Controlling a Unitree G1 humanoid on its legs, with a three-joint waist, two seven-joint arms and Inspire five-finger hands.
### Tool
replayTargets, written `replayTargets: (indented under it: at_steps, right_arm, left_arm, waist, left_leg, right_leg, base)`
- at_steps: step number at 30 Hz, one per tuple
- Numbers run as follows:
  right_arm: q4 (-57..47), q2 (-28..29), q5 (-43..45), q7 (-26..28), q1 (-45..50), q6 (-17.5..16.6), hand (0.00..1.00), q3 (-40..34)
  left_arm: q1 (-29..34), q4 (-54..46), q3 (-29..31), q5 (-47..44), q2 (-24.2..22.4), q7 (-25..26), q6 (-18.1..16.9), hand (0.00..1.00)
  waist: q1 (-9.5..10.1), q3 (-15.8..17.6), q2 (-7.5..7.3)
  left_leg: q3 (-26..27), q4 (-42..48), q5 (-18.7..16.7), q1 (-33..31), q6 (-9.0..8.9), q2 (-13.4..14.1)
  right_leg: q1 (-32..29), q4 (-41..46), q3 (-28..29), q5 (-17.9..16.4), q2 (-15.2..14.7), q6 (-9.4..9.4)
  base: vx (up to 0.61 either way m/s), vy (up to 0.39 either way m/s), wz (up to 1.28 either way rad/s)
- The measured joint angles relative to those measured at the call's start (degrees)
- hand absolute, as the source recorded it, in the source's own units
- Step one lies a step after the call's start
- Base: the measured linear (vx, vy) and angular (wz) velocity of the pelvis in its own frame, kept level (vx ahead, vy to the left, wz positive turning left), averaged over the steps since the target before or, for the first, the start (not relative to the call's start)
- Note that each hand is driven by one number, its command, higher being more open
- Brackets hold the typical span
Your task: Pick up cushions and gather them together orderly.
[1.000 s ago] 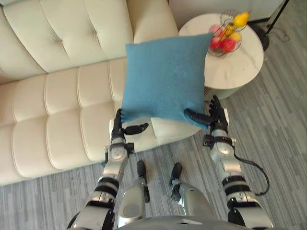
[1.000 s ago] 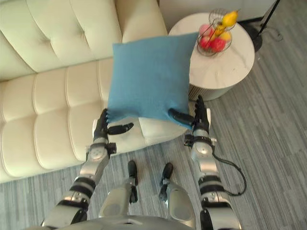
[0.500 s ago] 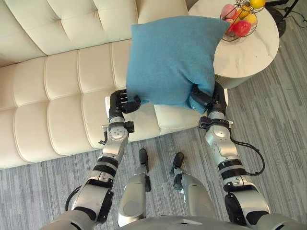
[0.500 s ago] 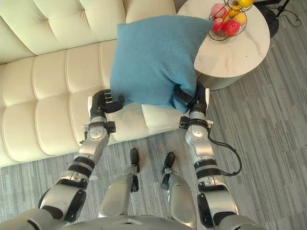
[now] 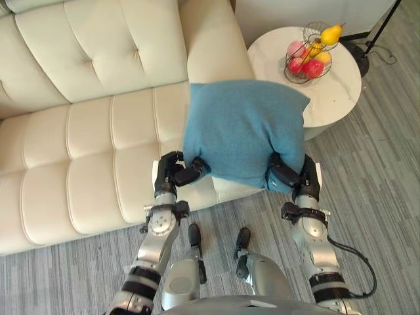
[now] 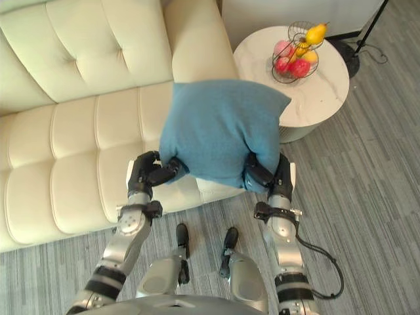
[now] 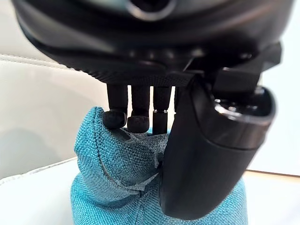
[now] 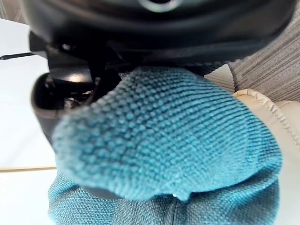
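A blue cushion [image 5: 244, 131] is held up in the air over the front right end of the cream sofa [image 5: 85, 131]. My left hand [image 5: 174, 172] is shut on its lower left corner, thumb and fingers pinching the fabric [image 7: 123, 159] in the left wrist view. My right hand [image 5: 296, 178] is shut on the lower right corner, with the teal cloth [image 8: 173, 140] bulging over the thumb in the right wrist view. The cushion sags between both hands.
A round white side table [image 5: 338, 92] stands right of the sofa arm, bearing a wire basket of fruit [image 5: 310, 54]. Grey striped carpet [image 5: 380, 177] spreads to the right and in front. A dark stand base [image 5: 362, 58] sits behind the table.
The view has shifted between frames. Both hands have closed from a loose hold to a pinch on the cushion's lower corners, and the cushion now hangs higher and more bunched.
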Motion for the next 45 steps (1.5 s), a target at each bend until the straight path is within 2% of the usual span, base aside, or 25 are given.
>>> replayTargets:
  at_steps: [3, 5, 6, 7, 8, 9, 11, 12, 15, 17, 19, 21, 22, 24, 25, 26, 28, 31, 32, 35, 36, 38, 40, 43, 45]
  right_arm:
    - [-1.72, 0.17, -0.87, -0.11, 2.21, 0.02, 0.00, -0.15]
    - [-2.42, 0.24, -1.17, -0.52, 3.71, 0.08, 0.00, -0.25]
    - [-3.39, 0.38, -2.17, -0.76, 4.57, 0.17, 0.00, -0.40]
    - [-4.37, 0.93, -2.24, -1.04, 5.47, 0.19, 0.00, -0.50]
    - [-6.07, 2.24, -2.67, -1.19, 7.56, 0.20, 0.00, -0.32]
    - [-7.09, 2.56, -2.81, -1.21, 8.24, 0.21, 0.00, -0.24]
    - [-9.49, 2.39, -2.91, -1.35, 9.38, 0.22, 0.00, -0.18]
    - [-10.69, 2.19, -2.91, -1.36, 9.51, 0.21, 0.00, -0.09]
    - [-11.81, 1.15, -2.90, -1.92, 9.64, 0.21, 0.00, -0.08]
    - [-11.81, 1.22, -2.90, -2.32, 9.71, 0.22, 0.00, -0.07]
    - [-11.90, 1.03, -2.93, -2.74, 9.52, 0.22, 0.00, -0.08]
    - [-12.08, 1.31, -2.91, -3.39, 9.63, 0.23, 0.00, -0.15]
    - [-12.21, 1.23, -2.60, -3.80, 9.64, 0.27, 0.00, -0.89]
    - [-12.21, 1.16, -2.45, -3.84, 9.67, 0.45, 0.00, -1.69]
    - [-12.20, 0.65, -2.44, -3.82, 9.74, 0.58, 0.00, -2.21]
    - [-11.67, 1.04, -2.37, -3.85, 9.58, 0.61, 0.00, -3.41]
    - [-10.96, 1.32, -2.36, -3.72, 9.57, 0.61, 0.00, -4.62]
    - [-7.19, 1.35, -2.30, -3.73, 8.82, 0.74, 0.00, -6.86]
    - [-5.92, 1.94, -2.08, -3.71, 8.82, 0.85, 0.00, -7.01]
    - [-3.50, 2.59, -2.04, -3.69, 8.35, 1.32, 0.00, -7.04]
    - [-1.94, 2.73, -2.04, -3.69, 8.09, 1.68, 0.00, -6.81]
    - [0.44, 2.91, -2.05, -3.52, 7.56, 1.95, 0.00, -6.61]
    - [2.73, 3.10, -2.05, -3.16, 6.64, 2.51, 0.00, -5.73]
    - [2.73, 2.53, -2.06, -3.00, 6.16, 2.56, 0.00, -4.83]
    - [2.64, 2.35, -2.06, -2.73, 6.16, 2.56, 0.00, -4.82]
  left_arm:
    - [1.55, -0.80, -0.64, 0.00, -0.80, -0.35, 0.00, 0.00]
    - [2.77, -1.19, -1.54, -0.04, -0.95, -0.35, 0.00, 0.00]
    - [3.16, -1.64, -1.64, -0.05, -1.02, -0.43, 0.00, 0.00]
    - [3.25, -1.74, -1.72, -0.16, -1.15, -0.69, 0.00, 0.00]
    - [5.12, -3.33, -1.79, -0.69, -1.28, -1.04, 0.01, 0.00]
    - [6.04, -4.66, -1.84, -1.29, -1.40, -1.08, 0.01, 0.00]
    - [8.05, -7.51, -2.42, -1.75, -2.49, -1.11, 0.01, 0.00]
    - [9.09, -9.10, -2.46, -2.19, -2.98, -1.13, -0.01, 0.00]
    - [10.06, -10.31, -3.91, -3.52, -3.80, -1.26, -0.02, 0.00]
    - [11.23, -11.51, -4.33, -4.01, -3.85, -1.34, -0.02, 0.00]
    - [11.62, -12.05, -4.67, -4.02, -3.87, -1.38, -0.02, 0.00]
    - [11.61, -12.06, -5.02, -4.10, -3.99, -1.41, -0.02, 0.00]
    - [11.32, -12.06, -6.27, -4.73, -3.99, -1.42, -0.02, 0.00]
    - [11.36, -11.88, -7.03, -5.70, -3.95, -1.47, -0.02, 0.00]
    - [11.49, -11.61, -7.57, -5.96, -3.94, -1.47, -0.01, 0.00]
    - [10.87, -10.88, -8.63, -6.16, -3.24, -1.62, -0.04, 0.00]
    - [10.13, -9.67, -9.21, -6.16, -2.85, -1.92, -0.08, 0.00]
    - [8.59, -6.32, -11.40, -6.16, -1.84, -2.54, -0.40, 0.00]
    - [8.54, -5.45, -11.68, -6.16, -1.28, -2.59, -0.40, 0.00]
    - [8.34, -4.67, -11.76, -6.15, -0.32, -2.74, -0.37, 0.00]
    - [8.31, -4.04, -11.74, -6.15, 0.08, -2.77, -0.37, 0.00]
    - [8.30, -3.40, -11.72, -6.15, 1.01, -2.77, -0.32, 0.00]
    - [8.31, -2.86, -11.65, -6.16, 2.70, -2.75, -0.30, 0.00]
    - [8.31, -2.40, -11.60, -6.14, 3.45, -2.75, -0.30, 0.00]
    - [8.28, -2.38, -11.65, -6.08, 3.52, -3.27, -0.33, 0.00]
  waist:
    - [-0.27, -0.27, -0.18]
    - [-0.60, -1.00, -0.38]
    - [-0.64, -1.30, -0.38]
    - [-1.12, -1.42, -0.48]
    - [-1.26, -3.18, -1.43]
    - [-0.96, -3.81, -1.90]
    - [0.79, -5.24, -1.58]
    - [1.35, -5.64, -1.59]
    - [2.26, -6.78, 0.05]
    - [2.39, -6.87, 0.21]
    - [2.66, -7.29, 0.69]
    - [2.22, -7.58, 0.32]
    - [1.92, -7.83, 0.41]
    - [1.90, -8.10, 0.84]
    - [1.91, -8.78, 1.72]
    - [-0.05, -10.11, 1.06]
    - [-0.42, -10.82, -0.08]
    - [-1.10, -11.40, 0.06]
    - [-1.11, -11.76, -0.72]
    - [-1.09, -11.07, -1.91]
    - [-1.18, -10.88, -2.17]
    - [-1.32, -10.59, -2.35]
    - [-2.44, -9.97, -2.38]
    - [-2.68, -9.05, -1.97]
    - [-3.33, -9.04, -1.98]
  left_leg:
    - [-0.25, 1.43, -1.11, 0.90, 0.38, -0.17]
    - [-0.92, 3.44, -2.38, 0.66, 1.62, -0.38]
    - [-1.60, 3.86, -2.53, 0.31, 1.94, -0.35]
    - [-2.81, 4.49, -2.55, 0.05, 2.06, -0.56]
    - [-5.23, 6.11, -2.50, -0.99, 2.06, -1.25]
    - [-5.99, 7.43, -2.23, -2.23, 1.64, -1.66]
    - [-7.29, 8.80, -2.06, -4.36, 1.38, -1.53]
    - [-8.11, 9.85, -2.03, -5.58, 1.34, -1.82]
    - [-11.46, 11.95, -1.55, -8.18, 0.60, -1.63]
    - [-13.20, 12.74, -1.27, -8.41, 0.15, -1.47]
    - [-10.68, 14.61, -3.45, -11.00, -0.05, 0.54]
    - [-4.93, 17.04, -6.24, -12.83, 0.54, 3.24]
    - [-1.09, 23.42, -8.75, -15.79, 2.45, 6.03]
    - [-0.02, 29.10, -9.06, -16.96, 3.92, 7.95]
    - [0.35, 28.91, -6.70, -16.14, 5.68, 8.50]
    - [-0.76, 23.54, -6.59, -15.36, 3.67, 5.03]
    - [2.02, 19.09, -6.48, -14.16, 3.79, 2.88]
    - [1.82, 21.38, -5.42, -14.72, 4.20, 0.68]
    - [1.51, 20.92, -5.60, -14.41, 4.49, -0.99]
    - [1.24, 21.36, -7.22, -14.22, 6.22, -4.46]
    - [1.08, 21.69, -8.33, -13.77, 7.25, -5.59]
    - [0.60, 21.04, -8.98, -12.37, 8.30, -6.07]
    - [-1.09, 17.55, -9.25, -9.13, 8.71, -6.13]
    - [-1.14, 11.30, -8.46, -3.20, 7.68, -6.53]
    - [-1.58, 10.13, -8.29, -1.42, 7.44, -7.03]
  right_leg:
    - [0.38, 3.34, 0.71, -1.32, -1.06, 1.72]
    - [0.14, 6.57, 3.65, -2.35, -1.41, 4.23]
    - [-0.66, 10.72, 5.66, -4.85, -2.04, 4.74]
    - [-1.21, 16.30, 6.89, -7.42, -2.65, 3.79]
    - [-0.07, 21.60, 9.71, -10.19, -2.61, 5.55]
    - [0.78, 19.94, 10.91, -10.65, -2.36, 5.82]
    - [3.00, 14.04, 10.75, -11.08, -1.68, 5.33]
    - [4.58, 10.58, 10.41, -11.83, -1.63, 4.03]
    - [6.66, 6.50, 8.25, -11.38, -0.42, 2.82]
    - [7.87, 6.35, 6.09, -11.21, -0.17, 2.53]
    - [8.09, 6.04, 2.84, -10.27, 0.88, 1.41]
    - [8.12, 5.52, 0.17, -9.60, 0.47, 0.95]
    - [8.13, 5.46, -2.39, -9.57, 0.05, 0.91]
    - [8.44, 6.25, -3.79, -9.64, -0.19, 1.03]
    - [8.48, 7.13, -4.22, -9.92, 0.17, 1.49]
    - [8.44, 7.68, -6.45, -10.86, -2.22, 3.04]
    - [9.03, 5.71, -8.53, -9.93, -4.51, 4.45]
    - [11.63, 4.64, -11.87, -10.51, -7.05, 6.38]
    - [11.78, 5.10, -12.16, -10.87, -8.55, 6.52]
    - [11.37, 9.40, -13.13, -13.38, -12.24, 4.46]
    - [9.94, 14.68, -12.11, -13.31, -14.04, 1.77]
    - [5.23, 24.77, -7.92, -11.43, -15.74, -1.14]
    - [0.99, 28.03, -1.44, -14.06, -11.58, 1.85]
    - [-3.22, 23.71, -0.38, -15.01, -5.16, 2.14]
    - [-4.97, 20.60, -0.39, -14.73, -2.62, 2.54]
  base:
    - [-0.03, 0.020, 0.06]
    - [-0.07, 0.036, 0.20]
    - [-0.05, 0.011, 0.41]
    - [0.01, -0.047, 0.82]
    - [0.04, -0.053, 0.89]
    - [0.03, -0.093, 0.88]
    - [-0.01, -0.076, 0.43]
    - [-0.04, -0.081, 0.29]
    - [-0.07, -0.057, 0.55]
    - [-0.11, -0.037, 0.60]
    - [-0.17, -0.042, 0.62]
    - [-0.11, -0.019, 0.77]
    - [-0.07, 0.037, 0.63]
    - [-0.04, 0.148, 0.48]
    - [-0.01, 0.188, 0.92]
    - [0.01, 0.147, 0.83]
    - [0.00, 0.173, 0.95]
    - [0.01, 0.183, 0.71]
    - [0.10, 0.265, 0.60]
    - [0.10, 0.180, 0.31]
    - [0.11, 0.149, 0.21]
    - [0.14, 0.197, 0.20]
    - [0.15, 0.109, 0.30]
    - [0.20, 0.047, 0.01]
    - [0.21, 0.014, 0.11]
